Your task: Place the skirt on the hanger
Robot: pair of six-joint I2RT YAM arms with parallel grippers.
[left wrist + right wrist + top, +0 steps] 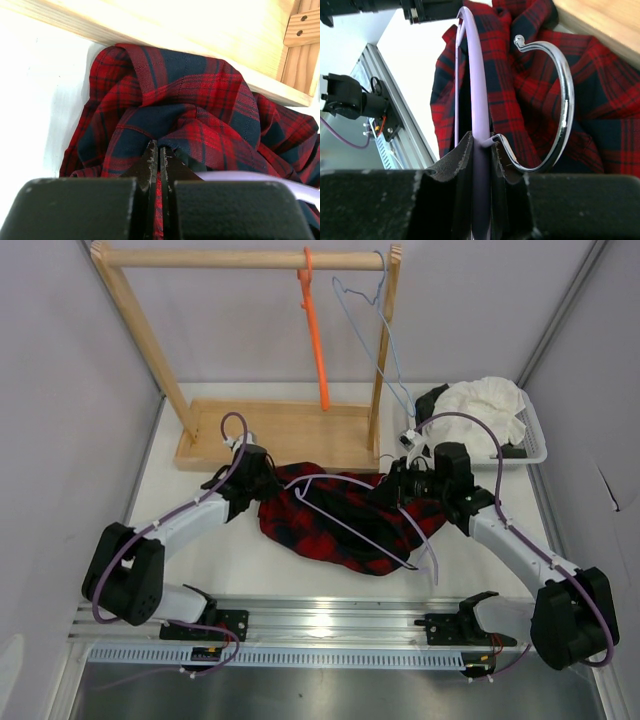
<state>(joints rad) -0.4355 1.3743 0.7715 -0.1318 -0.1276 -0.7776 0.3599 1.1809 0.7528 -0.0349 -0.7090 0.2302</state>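
Observation:
The red and black plaid skirt (335, 525) lies crumpled on the white table in front of the rack's base. The lavender hanger (360, 531) lies slanted across it. At the skirt's left edge my left gripper (262, 488) is shut on a fold of the plaid cloth (190, 100), and a strip of it shows between the closed jaws of that gripper (159, 150). My right gripper (405, 483) is above the skirt, right of its middle. In the right wrist view it (481, 142) is shut on the hanger (474, 75) next to its chrome hook (565, 100), with the skirt (605, 90) behind.
A wooden rack (250, 258) stands at the back on a flat base (290, 430). An orange hanger (315, 330) and a pale blue hanger (375, 330) hang from its rod. A white basket (538, 435) holding a white garment (490, 405) sits at the back right. A metal rail (330, 620) runs along the near edge.

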